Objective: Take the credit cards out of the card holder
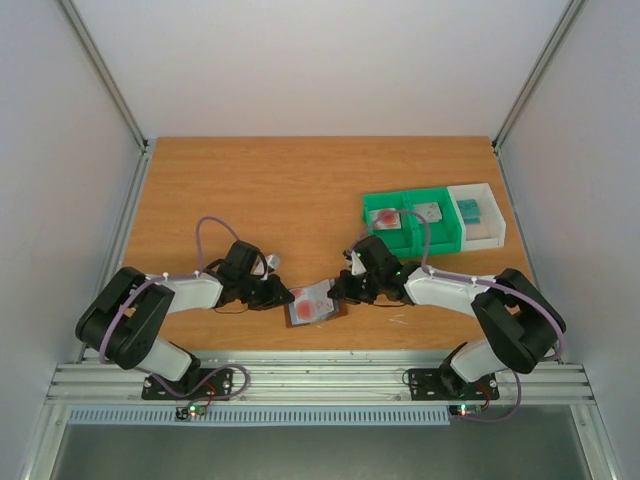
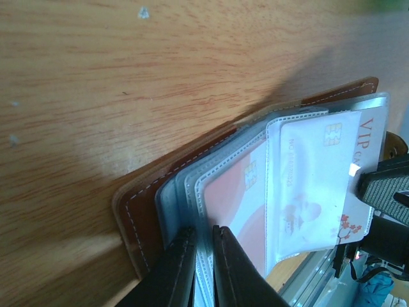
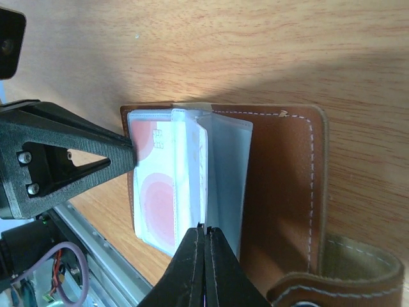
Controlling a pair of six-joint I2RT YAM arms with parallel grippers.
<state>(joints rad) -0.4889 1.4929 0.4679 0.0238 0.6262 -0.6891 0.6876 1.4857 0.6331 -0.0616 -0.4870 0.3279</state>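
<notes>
Low at centre of the overhead view, the card holder (image 1: 315, 308) lies open. My left gripper (image 2: 204, 233) clamps it, and my right gripper (image 3: 204, 230) pinches a pale card (image 2: 319, 166) by its edge. Three credit cards (image 1: 388, 220) sit in the upper-right bins (image 1: 440, 240); more remain.

Top camera looks down from behind; both wrist cameras face the card holder (image 3: 278, 173) closely from opposite sides.

Card holder (image 3: 284, 173): smooth brown leather, pale stitching. Inner sleeves (image 2: 300, 211): clear, glossy plastic. Table (image 1: 260, 190): wood-grain surface, satin finish.
</notes>
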